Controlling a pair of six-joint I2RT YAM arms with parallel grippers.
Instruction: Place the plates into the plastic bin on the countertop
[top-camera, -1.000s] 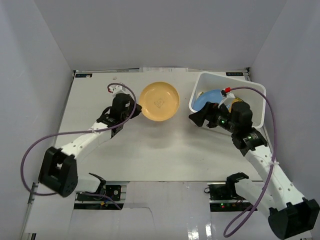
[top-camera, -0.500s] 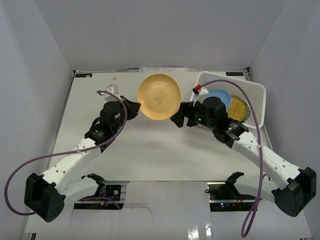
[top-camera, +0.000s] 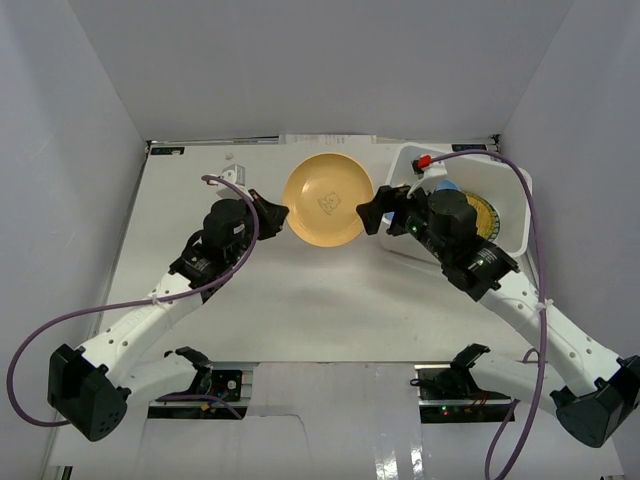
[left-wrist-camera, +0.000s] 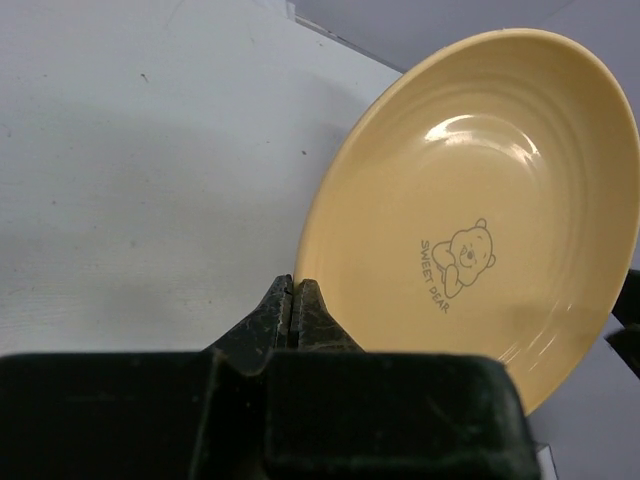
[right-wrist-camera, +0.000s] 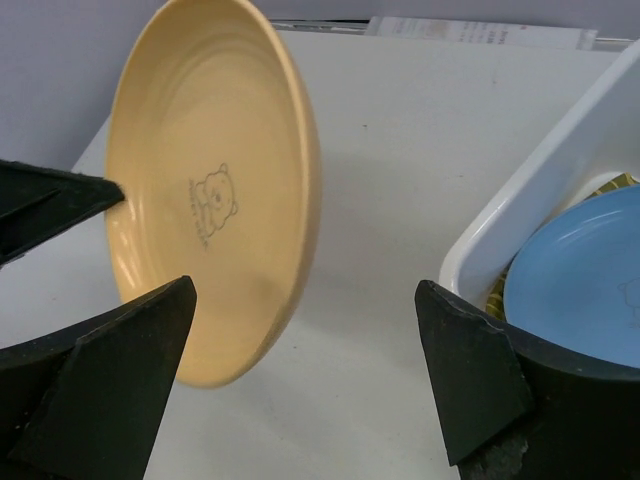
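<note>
The orange-yellow plate (top-camera: 325, 200) is held tilted over the desk (top-camera: 300, 290) at 12 o'clock, its 9 o'clock rim clamped by the left end effector (top-camera: 283, 212). The right end effector (top-camera: 375, 208) is spread wide apart just beside its 3 o'clock edge. A light blue plate (right-wrist-camera: 580, 270) is seen inside the plastic bin (top-camera: 510, 175) at 2 o'clock.

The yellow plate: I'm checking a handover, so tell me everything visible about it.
The yellow plate is round, shallow and glossy, like plastic or glazed ware, with faint rings and a small bear drawing marked SWEET BEAR. It is tilted steeply, left of the bin and outside it. The left gripper is shut on its left rim. The right gripper stands open at its right rim, contact unclear.
</note>
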